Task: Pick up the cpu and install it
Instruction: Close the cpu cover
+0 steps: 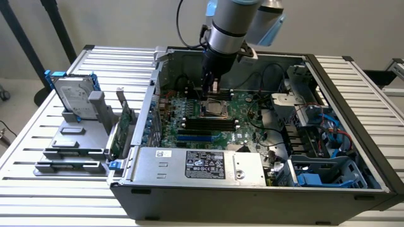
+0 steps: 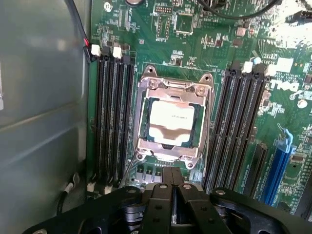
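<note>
Silver-grey metal catches the light on the small, flat, square cpu, which lies inside the steel frame of the socket at the middle of a green motherboard. Rows of long black memory slots flank it on either side. The arm's black end effector hangs just beside the socket's edge, its fingers pressed together with nothing between them.

Seen from the exterior view, the end effector points down into the open dark-grey computer case, just beside the cpu. A grey boxed power supply with a black label sits along the case's near wall.

On the slatted aluminium worktop, at the exterior view's left, a large silver hard drive with a blue frame stands upright in a grey holder, well apart from the arm. A green circuit card stands on edge between the holder and the case.
</note>
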Controlling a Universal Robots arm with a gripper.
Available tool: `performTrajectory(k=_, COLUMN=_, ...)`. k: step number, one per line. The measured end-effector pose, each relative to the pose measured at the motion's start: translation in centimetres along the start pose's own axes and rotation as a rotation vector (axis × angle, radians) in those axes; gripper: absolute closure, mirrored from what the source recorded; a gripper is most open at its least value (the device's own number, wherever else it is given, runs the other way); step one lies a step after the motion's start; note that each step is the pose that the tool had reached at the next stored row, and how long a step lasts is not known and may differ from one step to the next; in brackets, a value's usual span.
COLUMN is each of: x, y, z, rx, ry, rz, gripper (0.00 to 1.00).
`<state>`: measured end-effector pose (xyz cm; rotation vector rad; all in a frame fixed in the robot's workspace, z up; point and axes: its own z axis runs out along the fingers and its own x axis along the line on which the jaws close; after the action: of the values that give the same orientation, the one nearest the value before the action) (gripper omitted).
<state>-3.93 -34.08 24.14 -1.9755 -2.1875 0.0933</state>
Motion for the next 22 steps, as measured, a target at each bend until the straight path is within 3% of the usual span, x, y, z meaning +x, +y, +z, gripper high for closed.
performTrajectory(k=5, x=-0.1, y=0.15, z=0.68, rx=0.0069, ry=0.0013, rz=0.005, gripper=0.89)
performTrajectory(k=9, x=-0.2, y=0.28, z=1.1, rx=0.007, ry=0.0051, rz=0.023, gripper=0.89)
performTrajectory(k=16, x=-0.2, y=0.43, z=1.94, rx=0.0051, ry=0.0165, rz=0.084, gripper=0.89)
performTrajectory(k=22, x=-0.3, y=0.53, z=2.52, rx=0.0077, ry=0.0234, rz=0.119, gripper=0.89)
